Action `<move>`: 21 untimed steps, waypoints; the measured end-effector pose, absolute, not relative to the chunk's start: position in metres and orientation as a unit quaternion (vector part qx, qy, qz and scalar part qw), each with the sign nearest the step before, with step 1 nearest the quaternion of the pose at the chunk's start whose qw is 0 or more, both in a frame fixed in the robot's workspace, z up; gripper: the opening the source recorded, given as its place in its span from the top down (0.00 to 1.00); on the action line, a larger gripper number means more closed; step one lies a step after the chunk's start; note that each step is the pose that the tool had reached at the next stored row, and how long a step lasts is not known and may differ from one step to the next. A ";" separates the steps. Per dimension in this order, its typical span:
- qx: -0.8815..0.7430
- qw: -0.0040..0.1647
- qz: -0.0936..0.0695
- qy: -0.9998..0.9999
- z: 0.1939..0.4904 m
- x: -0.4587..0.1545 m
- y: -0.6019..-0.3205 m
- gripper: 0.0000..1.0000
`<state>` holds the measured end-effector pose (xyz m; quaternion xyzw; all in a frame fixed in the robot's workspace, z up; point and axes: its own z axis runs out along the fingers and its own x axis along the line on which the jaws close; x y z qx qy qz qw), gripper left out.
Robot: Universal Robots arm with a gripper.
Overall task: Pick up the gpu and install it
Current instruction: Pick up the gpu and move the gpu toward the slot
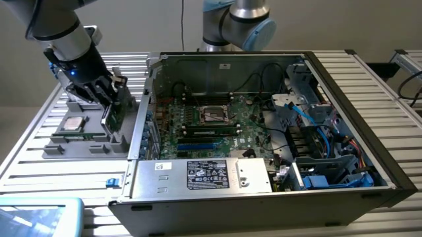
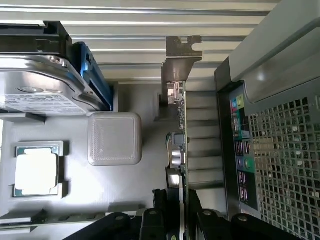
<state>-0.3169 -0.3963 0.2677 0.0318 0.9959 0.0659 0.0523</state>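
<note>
Exterior view gives me the gripper (image 1: 107, 94) down over the grey parts tray (image 1: 59, 148) at that view's left, just beside the open computer case (image 1: 343, 98), with the gpu (image 1: 113, 116) standing upright on edge in its grasp. Wrist view confirms the hold. The 2 fingers (image 2: 150, 220) are drawn in partway, 1 on each face of the card, pinching it near the end opposite the silver bracket (image 2: 182, 55). From there I see the card edge-on, running parallel to the case's rear port panel (image 2: 242, 150), near it but apart. The CPU (image 2: 36, 170) and the hard drive (image 2: 40, 85) sit in the tray on the card's other side, well clear of it. I cannot tell whether the card's lower edge is clear of the tray or seated in its slot. I judge the gpu light and stiff but fragile: a thin board carrying small parts, with a cooler on 1 face and a thin bracket that could bend if knocked. The flat faces near an edge look like the right place to grip, away from the connector and the bracket. With so narrow a pinch near 1 end, I expect the card could pivot or slip if its far end catches the case wall.
</note>
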 end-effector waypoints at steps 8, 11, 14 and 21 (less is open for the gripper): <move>0.032 0.052 0.066 0.996 0.304 -0.321 -0.396 0.71; 0.032 0.052 0.066 0.996 0.318 -0.321 -0.397 0.71; 0.032 0.052 0.066 0.996 0.331 -0.321 -0.399 0.71; 0.034 0.047 0.066 0.996 0.363 -0.319 -0.402 0.71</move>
